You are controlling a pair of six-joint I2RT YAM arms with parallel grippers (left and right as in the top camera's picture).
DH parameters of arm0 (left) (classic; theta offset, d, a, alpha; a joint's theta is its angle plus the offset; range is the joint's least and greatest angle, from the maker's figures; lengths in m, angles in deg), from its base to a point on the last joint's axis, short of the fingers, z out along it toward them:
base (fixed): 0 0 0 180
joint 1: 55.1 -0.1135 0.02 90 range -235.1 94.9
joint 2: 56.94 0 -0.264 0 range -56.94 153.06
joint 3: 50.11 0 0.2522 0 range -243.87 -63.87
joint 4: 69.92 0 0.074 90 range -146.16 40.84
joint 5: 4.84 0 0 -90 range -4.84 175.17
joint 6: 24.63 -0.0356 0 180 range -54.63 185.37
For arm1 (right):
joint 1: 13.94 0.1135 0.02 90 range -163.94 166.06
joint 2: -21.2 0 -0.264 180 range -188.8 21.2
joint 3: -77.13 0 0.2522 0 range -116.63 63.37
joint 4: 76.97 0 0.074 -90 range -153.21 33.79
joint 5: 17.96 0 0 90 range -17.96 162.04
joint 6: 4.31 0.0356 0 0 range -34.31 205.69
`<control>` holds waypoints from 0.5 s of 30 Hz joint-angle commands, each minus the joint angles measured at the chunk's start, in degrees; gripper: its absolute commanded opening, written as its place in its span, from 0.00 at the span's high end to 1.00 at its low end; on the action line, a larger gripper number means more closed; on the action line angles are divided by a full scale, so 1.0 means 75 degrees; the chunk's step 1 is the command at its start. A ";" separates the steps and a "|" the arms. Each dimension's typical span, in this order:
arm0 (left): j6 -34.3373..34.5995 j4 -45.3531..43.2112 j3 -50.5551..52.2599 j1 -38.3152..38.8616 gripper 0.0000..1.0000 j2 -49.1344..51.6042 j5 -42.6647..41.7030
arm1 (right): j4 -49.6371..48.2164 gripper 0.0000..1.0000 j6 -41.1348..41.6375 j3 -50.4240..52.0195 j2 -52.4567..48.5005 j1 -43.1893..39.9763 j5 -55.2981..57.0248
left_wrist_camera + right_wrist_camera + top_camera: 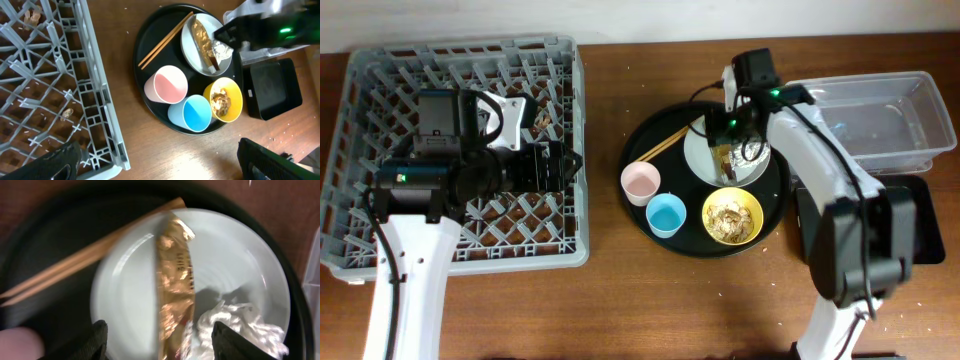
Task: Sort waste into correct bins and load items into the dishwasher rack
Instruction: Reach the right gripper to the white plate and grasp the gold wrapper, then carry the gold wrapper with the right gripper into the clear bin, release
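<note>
The right gripper (160, 330) is held over the plate (125, 280), fingers spread wide to either side of the wrapper (175, 275), which is laid across the plate; nothing is pinched. The paper ball (235, 325) is seen on the plate beside the wrapper. The chopsticks (665, 143) are laid on the round tray (655, 130), reaching the plate's left rim. The left gripper (555, 165) is held spread and empty over the rack (420, 75), at left. The scraps (728, 218) are kept in the bowl (758, 222), right of the pink cup (640, 183) and blue cup (666, 214). The tub (920, 85) is set far right, the black tray (925, 225) near right.
</note>
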 commanded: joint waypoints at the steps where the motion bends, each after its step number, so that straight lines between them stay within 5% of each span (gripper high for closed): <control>1: -0.0067 0.0000 -0.0160 -0.0026 0.01 -0.0003 -0.0143 | -0.0580 0.33 0.0020 -0.0099 -0.0784 -0.0117 -0.0213; 3: -0.0067 0.0003 -0.0160 -0.0026 0.01 -0.0003 -0.0064 | -0.0737 0.47 0.0023 -0.0099 -0.1058 -0.0102 -0.0595; 5: -0.0067 0.0006 -0.0160 -0.0026 0.01 -0.0003 0.0140 | -0.0787 0.73 0.0207 -0.0099 -0.1262 -0.0105 -0.0577; 6: -0.0067 0.0003 -0.0160 -0.0026 0.01 -0.0003 0.0140 | -0.0752 0.95 0.0265 -0.0102 -0.1233 -0.0105 -0.0603; 10: -0.0067 0.0003 -0.0160 -0.0026 0.01 -0.0003 0.0140 | -0.0210 0.96 0.0895 -0.0530 0.0082 -0.0478 -0.1317; 15: -0.0067 0.0003 -0.0160 -0.0026 0.01 -0.0003 0.0140 | -0.0210 0.96 0.3657 -0.0597 0.1338 -0.2690 -0.1023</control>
